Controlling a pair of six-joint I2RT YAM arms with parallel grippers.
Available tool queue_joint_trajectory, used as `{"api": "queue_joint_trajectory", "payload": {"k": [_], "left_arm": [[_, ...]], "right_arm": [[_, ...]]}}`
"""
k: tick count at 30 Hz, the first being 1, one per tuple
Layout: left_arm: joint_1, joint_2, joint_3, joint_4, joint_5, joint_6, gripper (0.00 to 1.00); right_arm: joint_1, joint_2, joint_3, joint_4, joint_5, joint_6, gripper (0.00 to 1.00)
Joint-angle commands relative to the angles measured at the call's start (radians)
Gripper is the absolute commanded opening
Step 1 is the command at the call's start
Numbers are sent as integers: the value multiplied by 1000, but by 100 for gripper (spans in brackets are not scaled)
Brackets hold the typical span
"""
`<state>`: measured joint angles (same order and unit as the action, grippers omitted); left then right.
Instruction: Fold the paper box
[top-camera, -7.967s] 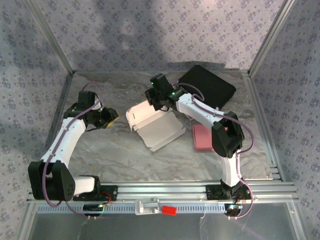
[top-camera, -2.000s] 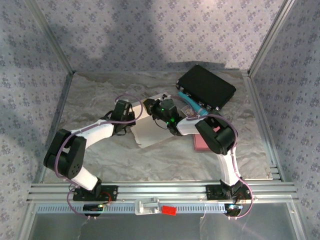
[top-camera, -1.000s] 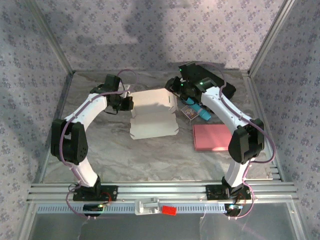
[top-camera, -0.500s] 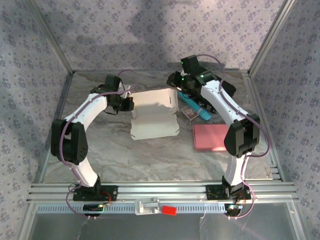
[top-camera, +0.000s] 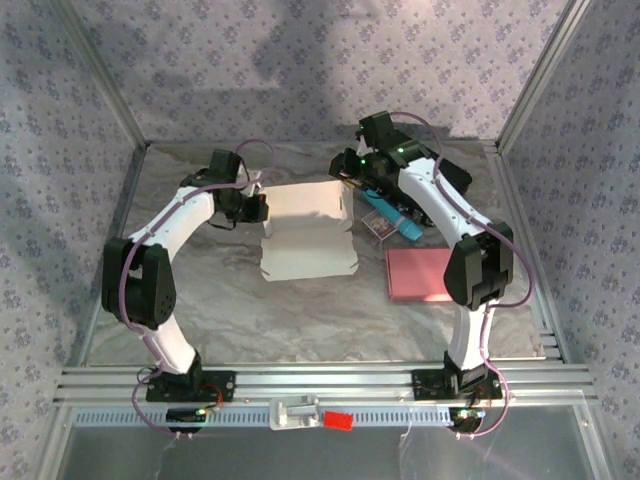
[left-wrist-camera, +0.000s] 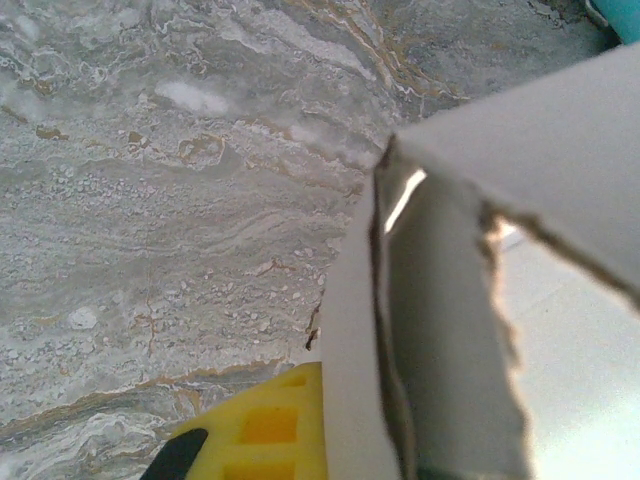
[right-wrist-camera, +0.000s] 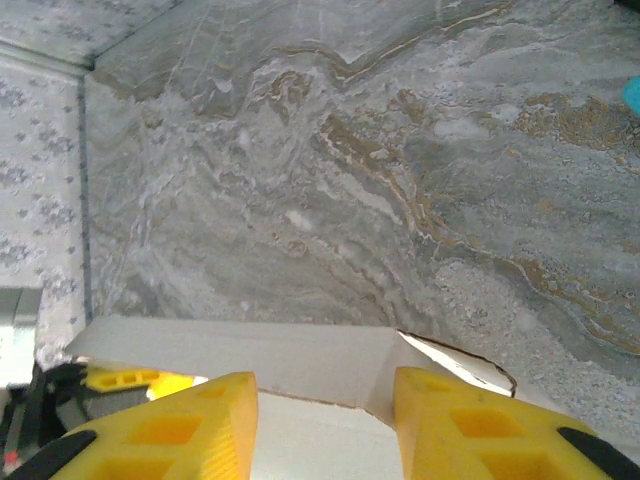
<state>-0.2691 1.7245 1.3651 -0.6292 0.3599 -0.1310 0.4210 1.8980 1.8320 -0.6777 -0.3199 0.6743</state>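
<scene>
left gripper (top-camera: 257, 208) is clamped shut on the paper box (top-camera: 308, 235). Thin card is pinched, with one yellow pad (left-wrist-camera: 262, 432) flat on the outer face of the raised wall (left-wrist-camera: 440, 330), and the wall runs up and away from the fingertip. Reads as an anchor grip: it holds that wall upright and stops the box sliding on the table (top-camera: 230, 310) while the other arm works.

right gripper (top-camera: 350, 172) is over the opposite far corner, jaws part-way apart, nothing between them. In the right wrist view the wall's top edge runs crosswise just beyond both fingers (right-wrist-camera: 165, 430), with a ragged corner flap ahead of the right-hand one. The gap is wider than the card, so it looks lined up to straddle or press that edge; not gripping yet.

Box base lies flat, on the arm-base side of both sets of fingers. Judgement: mid-fold, walls partly up, far right corner not tucked.

pink pad (top-camera: 420, 275) and teal tool (top-camera: 402, 224) sit outboard of the right fingers, off the box, not in play.
</scene>
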Motion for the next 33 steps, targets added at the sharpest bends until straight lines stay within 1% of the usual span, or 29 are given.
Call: {"api": "queue_joint_trajectory", "payload": {"k": [1, 4, 5, 8, 10, 12, 13, 15, 17, 20, 23, 25, 29, 33], "left_arm": [[10, -5, 31, 0, 92, 26, 0], [35, 4, 35, 25, 195, 27, 0], [44, 10, 37, 37, 240, 28, 0], [64, 29, 45, 58, 321, 35, 0], [72, 42, 52, 66, 349, 42, 0], [80, 54, 60, 73, 373, 43, 0], [83, 63, 67, 74, 389, 44, 0], [85, 82, 82, 64, 396, 52, 0], [88, 99, 94, 58, 408, 56, 0], [90, 122, 110, 53, 421, 54, 0], [90, 137, 121, 50, 436, 54, 0], [90, 142, 126, 45, 443, 56, 0], [90, 146, 136, 23, 447, 69, 0], [89, 154, 147, 9, 448, 76, 0]], "right_arm": [[-59, -125, -55, 38, -106, -115, 44], [-160, -210, -166, 179, -293, -147, 45], [-193, -231, -201, 209, -349, -159, 45], [-288, -269, -303, 283, -494, -186, 44], [-338, -278, -368, 333, -567, -199, 41], [-366, -291, -427, 395, -616, -228, 37], [-372, -289, -436, 396, -634, -263, 35], [-365, -267, -416, 346, -648, -339, 33], [-350, -236, -386, 318, -664, -382, 32], [-321, -196, -349, 316, -676, -401, 32], [-293, -167, -310, 273, -635, -445, 33], [-291, -146, -299, 260, -619, -465, 33], [-281, -112, -259, 234, -643, -487, 34], [-264, -93, -234, 183, -611, -539, 34]]}}
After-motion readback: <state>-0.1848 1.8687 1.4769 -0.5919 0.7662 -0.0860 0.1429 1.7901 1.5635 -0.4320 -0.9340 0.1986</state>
